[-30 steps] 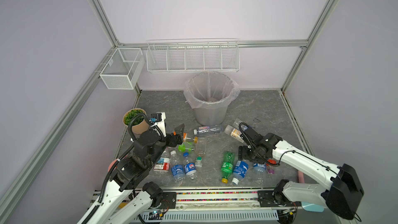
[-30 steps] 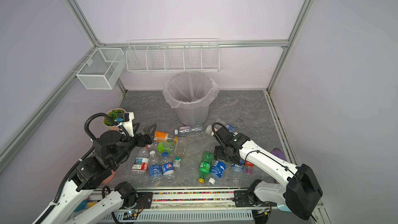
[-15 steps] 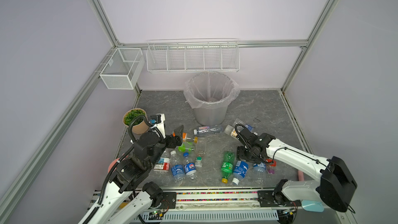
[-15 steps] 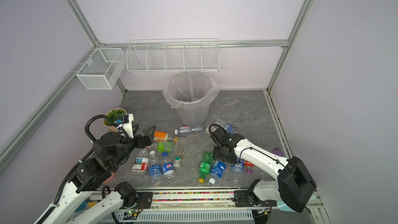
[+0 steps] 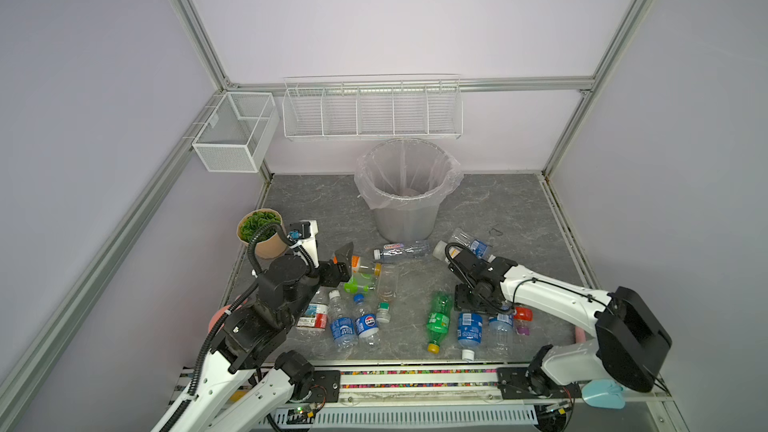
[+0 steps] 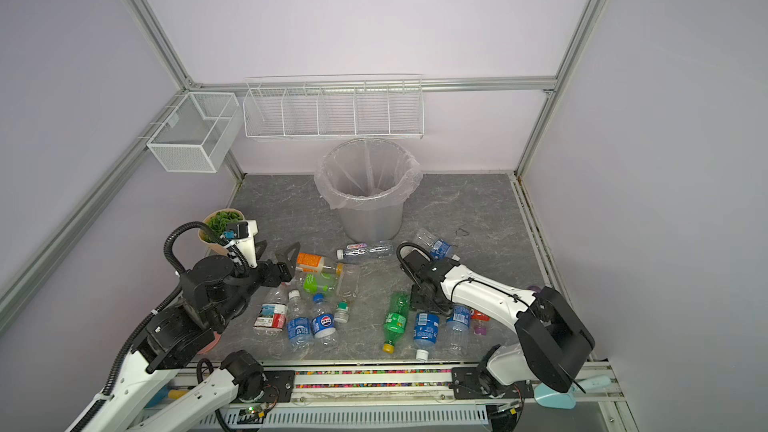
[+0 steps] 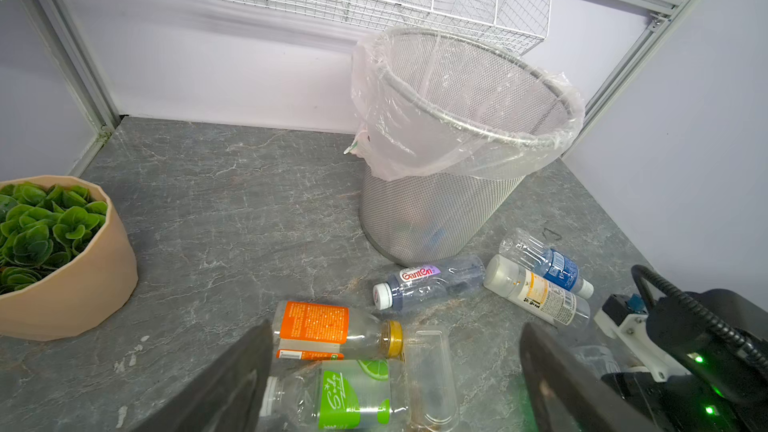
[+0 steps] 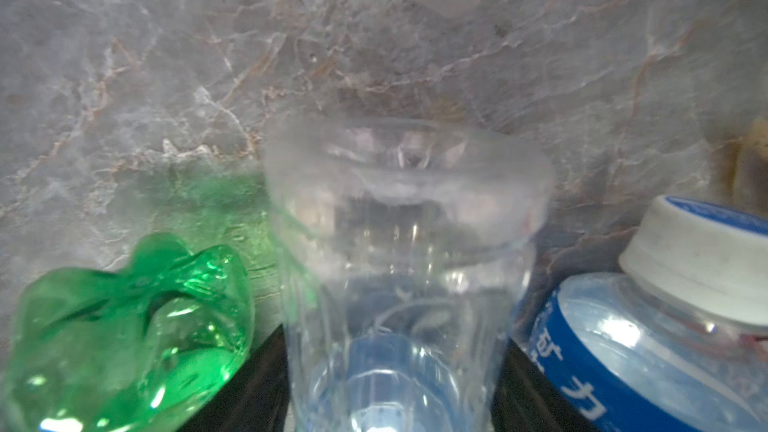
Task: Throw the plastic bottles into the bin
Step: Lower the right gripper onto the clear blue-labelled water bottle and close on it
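Observation:
Several plastic bottles lie on the grey floor in front of the bin [image 5: 405, 218], a grey bucket lined with a clear bag [image 7: 424, 218]. My left gripper [image 5: 343, 261] hangs open over an orange-label bottle [image 7: 328, 330] and a lime-green-label bottle [image 7: 345, 392], holding nothing. My right gripper [image 5: 473, 305] points down into the right-hand cluster. In the right wrist view its black fingers [image 8: 257, 388] press both sides of a clear bottle [image 8: 395, 243] that still lies on the floor. A green bottle [image 8: 124, 326] and a blue-label bottle [image 8: 623, 347] flank it.
A tan pot with a green plant [image 5: 262, 232] stands just left of the left arm. White wire baskets [image 5: 372, 112] hang on the back wall above the bin, and another [image 5: 235, 135] hangs on the left wall. More bottles [image 5: 353, 326] lie near the front rail.
The right arm has lowered its gripper and its jaws have narrowed around the clear bottle. The left arm has hardly moved.

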### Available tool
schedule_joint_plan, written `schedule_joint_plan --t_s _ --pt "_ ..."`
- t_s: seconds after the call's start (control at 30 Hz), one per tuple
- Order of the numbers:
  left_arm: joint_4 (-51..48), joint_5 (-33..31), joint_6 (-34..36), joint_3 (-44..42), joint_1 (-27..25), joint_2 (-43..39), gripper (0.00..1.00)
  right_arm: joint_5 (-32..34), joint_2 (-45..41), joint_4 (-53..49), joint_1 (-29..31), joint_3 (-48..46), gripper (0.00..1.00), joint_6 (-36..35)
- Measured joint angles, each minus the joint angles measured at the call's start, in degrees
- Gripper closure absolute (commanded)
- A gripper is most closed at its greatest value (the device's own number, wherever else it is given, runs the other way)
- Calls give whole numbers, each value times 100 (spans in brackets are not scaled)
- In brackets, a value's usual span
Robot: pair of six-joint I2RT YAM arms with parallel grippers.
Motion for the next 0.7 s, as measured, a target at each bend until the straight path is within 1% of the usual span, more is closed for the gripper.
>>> schedule_joint_plan --t_s 0.1,0.33,0.43,0.7 --pt "-22 0 0 0 0 -11 8 28 74 2 2 28 35 -4" --pt "-61 -2 2 0 0 -28 8 98 133 -2 11 81 48 -22" --pt "-87 -4 2 0 0 -31 8 107 133 -2 24 85 51 -24" --pt "-92 -4 4 0 0 -28 8 170 127 -96 136 199 53 -31"
